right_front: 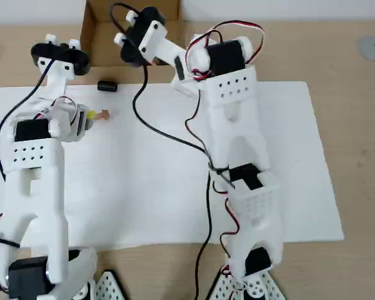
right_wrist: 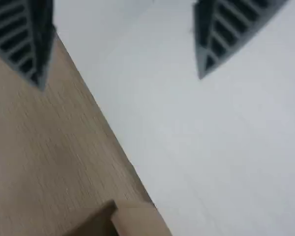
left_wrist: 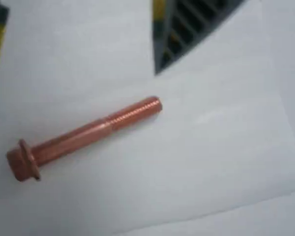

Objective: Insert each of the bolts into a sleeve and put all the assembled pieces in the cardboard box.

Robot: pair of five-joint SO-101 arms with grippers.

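Holding the left pincer wide open at the upper left of the high frame, low over the white sheet, gripping nothing. Finding the bolt lying flat on the sheet just off that pincer's tip.

Showing the same bolt across the lower left of the left wrist frame, lying on the sheet, with its head toward the lower left corner and its threaded end pointing toward the centre. Spreading the left pincer above it, with one dark ribbed finger at the top centre and a yellow-edged one at the top left corner, both apart from the bolt.

Spotting the black sleeve lying at the sheet's top edge, near the bolt but apart from it, and just below the box at the top of the frame.

Holding the right pincer at the top centre of the high frame, over the box. Spreading the right pincer wide in the right wrist frame, clasping nothing, with ribbed fingers at the upper left and upper right. Showing under them the wooden desk, a white surface and a corner of the box at the bottom edge.
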